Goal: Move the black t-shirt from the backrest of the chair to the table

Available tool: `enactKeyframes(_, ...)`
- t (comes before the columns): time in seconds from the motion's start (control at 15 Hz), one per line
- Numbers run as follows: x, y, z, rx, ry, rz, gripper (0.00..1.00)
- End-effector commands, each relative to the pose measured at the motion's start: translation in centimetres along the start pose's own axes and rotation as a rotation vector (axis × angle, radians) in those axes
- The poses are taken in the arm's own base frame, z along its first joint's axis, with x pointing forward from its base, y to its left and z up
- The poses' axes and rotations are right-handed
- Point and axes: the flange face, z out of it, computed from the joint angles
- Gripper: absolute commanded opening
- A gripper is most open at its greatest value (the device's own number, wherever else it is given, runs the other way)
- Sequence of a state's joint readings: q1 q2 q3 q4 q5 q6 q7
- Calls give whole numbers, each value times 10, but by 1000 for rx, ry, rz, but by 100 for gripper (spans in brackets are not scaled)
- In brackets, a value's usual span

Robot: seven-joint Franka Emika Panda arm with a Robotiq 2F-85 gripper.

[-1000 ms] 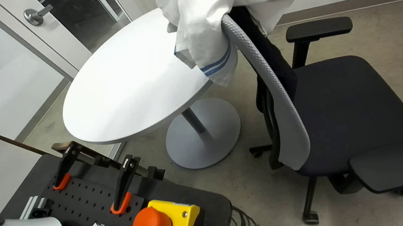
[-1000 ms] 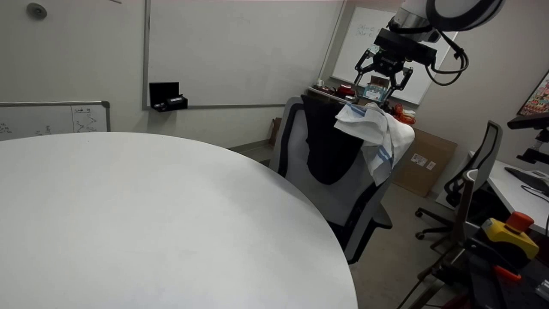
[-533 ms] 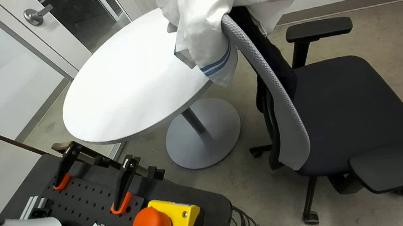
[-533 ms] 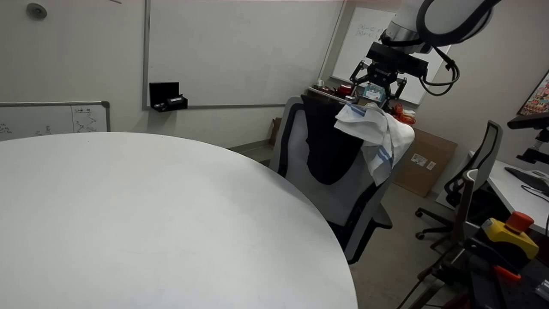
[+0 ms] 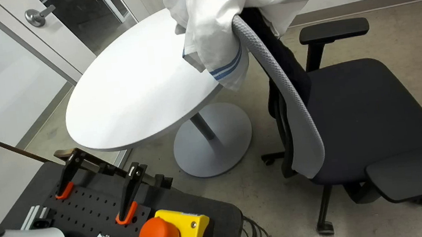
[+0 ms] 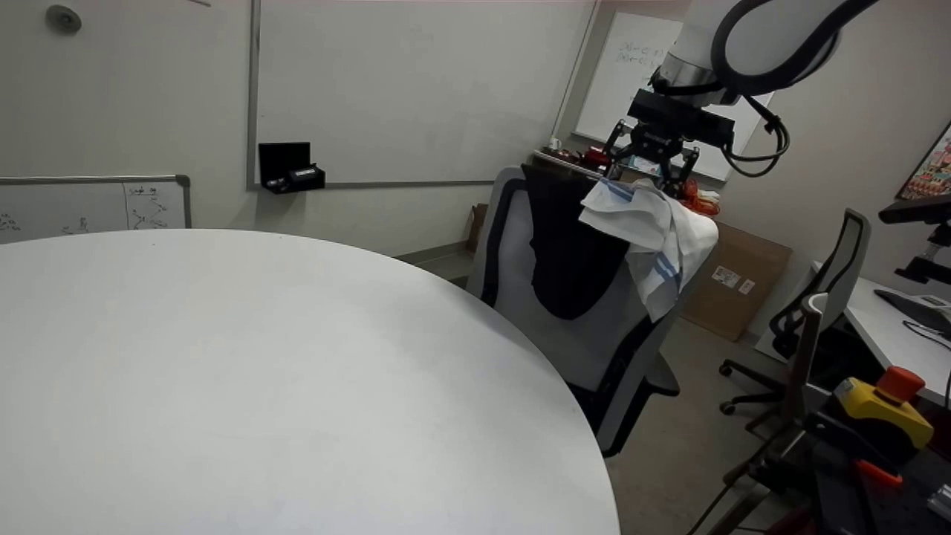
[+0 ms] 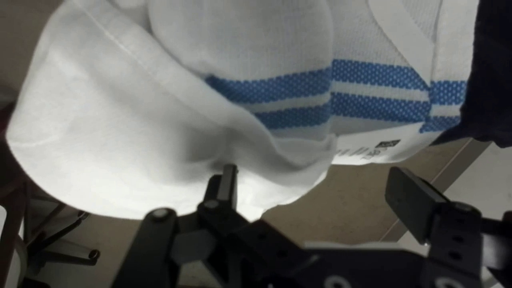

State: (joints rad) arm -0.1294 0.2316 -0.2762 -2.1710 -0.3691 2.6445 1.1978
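The black t-shirt (image 6: 568, 253) hangs over the backrest of the grey chair (image 6: 513, 256). It also shows in an exterior view (image 5: 285, 57) and at the right edge of the wrist view (image 7: 494, 68). A white cloth with blue stripes (image 6: 654, 230) hangs beside it and partly over it; it fills much of the wrist view (image 7: 120, 100). My gripper (image 6: 640, 171) is just above the backrest top, nearer the cloth. In the wrist view my gripper (image 7: 312, 176) is open, with nothing between the fingers. Its left finger overlaps the cloth; I cannot tell whether they touch.
The round white table (image 6: 297, 371) stands beside the chair and also shows in an exterior view (image 5: 140, 79). A yellow box with an orange button (image 5: 176, 232) and black clamps (image 5: 130, 189) sit on the dark robot stand. The chair has a black armrest (image 5: 333, 31).
My gripper has moved down and slightly left in an exterior view, closer to the top of the backrest. The t-shirt, cloth, chair and table have not moved.
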Motion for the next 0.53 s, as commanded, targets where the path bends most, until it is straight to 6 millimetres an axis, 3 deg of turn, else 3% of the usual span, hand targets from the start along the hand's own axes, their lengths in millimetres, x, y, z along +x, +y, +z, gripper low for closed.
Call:
enactKeyframes(0.0, -2, -2, 3, -19, 2, 16, 64)
enactKeyframes(0.47, 4, 0, -3, -20, -35, 65, 10)
